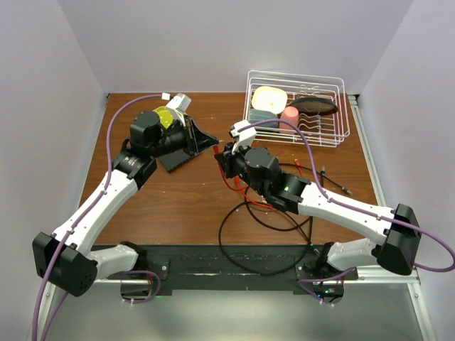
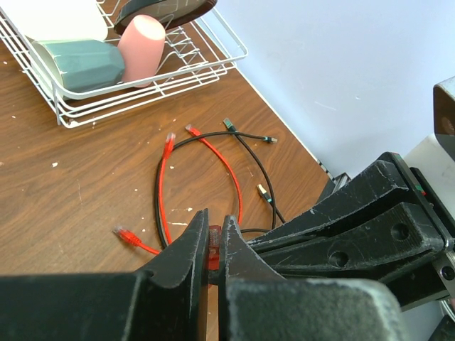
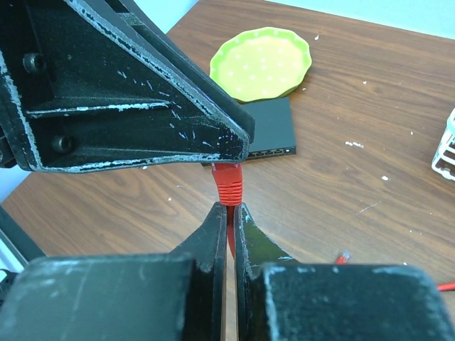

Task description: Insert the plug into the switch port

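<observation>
- The table (image 1: 178,206) carries all parts; the dish rack (image 2: 153,89) at its far right takes no part in the task.
- Both arms are reached toward the middle of the table, and their grippers meet above it, between the switch and the rack.
- The switch (image 3: 270,128) is laid flat at the far left, just beside the yellow-green plate (image 3: 261,62). No cable is seen in any of its sockets.
- Loose cables (image 2: 161,185) are scattered on the table near the rack; none is routed to the switch.
- The left gripper (image 2: 215,217) is closed, with the red plug pinched between its fingers.
- The right gripper (image 3: 229,207) is likewise closed on the same part, just below the boot, so that the plug is clamped from two sides at once.
- The plug (image 3: 229,181) is held off the table, upright in the right wrist view, and apart from the switch.
- The switch port (image 3: 274,151) is one of the row along the edge facing the plug; which socket is meant cannot be told.
- Status: pick-up is done and a hand-over between grippers is judged to be in progress.
- Outstanding: release by one gripper, alignment of the plug with a socket, and insertion.
</observation>
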